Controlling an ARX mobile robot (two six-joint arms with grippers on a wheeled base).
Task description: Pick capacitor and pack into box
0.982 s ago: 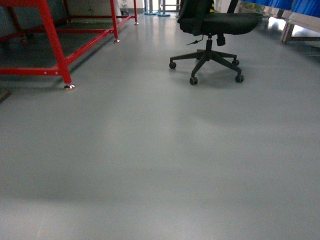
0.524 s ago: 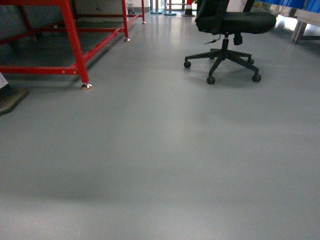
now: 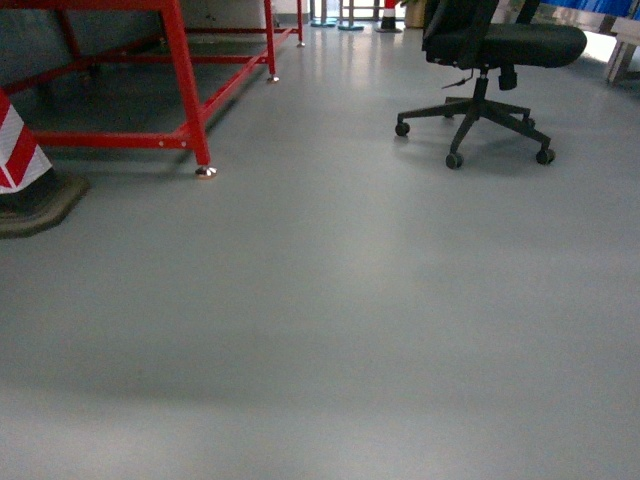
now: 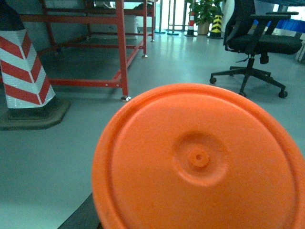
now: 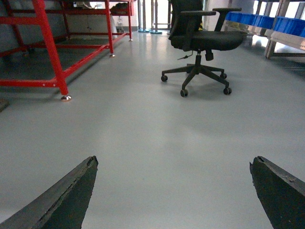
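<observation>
Right gripper (image 5: 174, 191) is spread wide – its two dark fingers (image 5: 62, 198) sit at opp. lower corners of the right wrist view w/ only bare grey floor (image 5: 157, 143) between them, holding nothing. An orange round disc (image 4: 200, 162) w/ a raised centre nub fills the lower part of the left wrist view, most likely held by the left gripper, which is part-closed.

The orange disc is the capacitor; no box shows in any view.

Around: red metal frame (image 3: 185, 80) at upper left on small feet, red-white striped post (image 3: 18, 150) on a dark base at far left, black office chair (image 3: 495, 60) on castors at upper right – well apart from the frame. Blue bins (image 5: 267, 21) on a rack beyond the chair, potted plant (image 4: 206, 12) far back.
</observation>
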